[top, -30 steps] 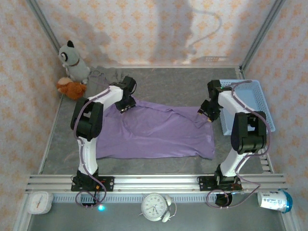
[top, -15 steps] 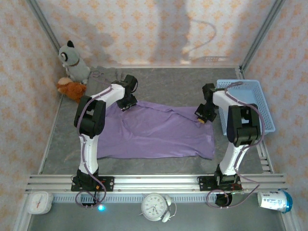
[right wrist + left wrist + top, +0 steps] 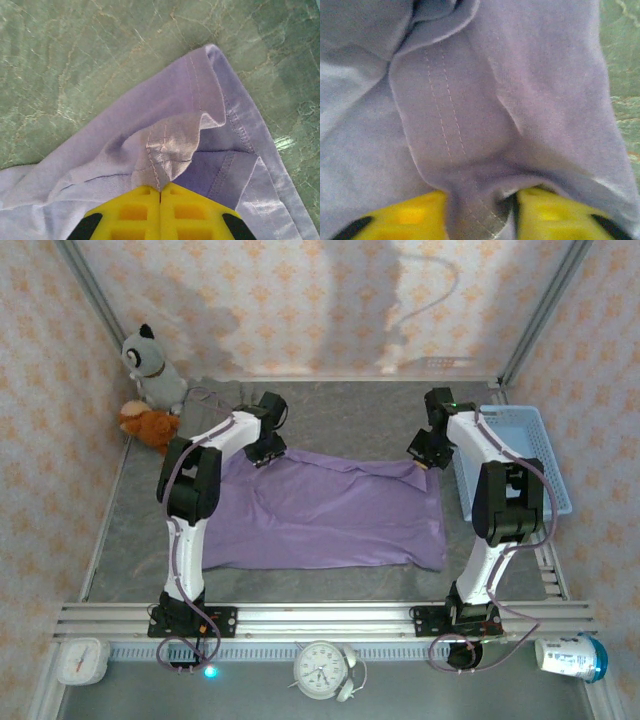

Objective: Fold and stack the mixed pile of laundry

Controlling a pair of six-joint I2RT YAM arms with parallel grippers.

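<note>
Lavender garment [image 3: 330,525] flat, left gripper [image 3: 481,207] closing on it, right gripper [image 3: 160,192] clamped on it, blue basket [image 3: 538,443] alongside

The top external camera sits high above and behind the arm bases. It looks down and forward over the whole desk [image 3: 350,420] from far off. The left wrist camera looks out from just behind the left end effector [image 3: 480,202], very close to the lavender garment [image 3: 470,100] ahead of its fingers. The right wrist camera looks likewise past the right end effector [image 3: 160,192], slightly farther back, with bare desk beyond the fingertips. All three views share the garment's far edge.
</note>
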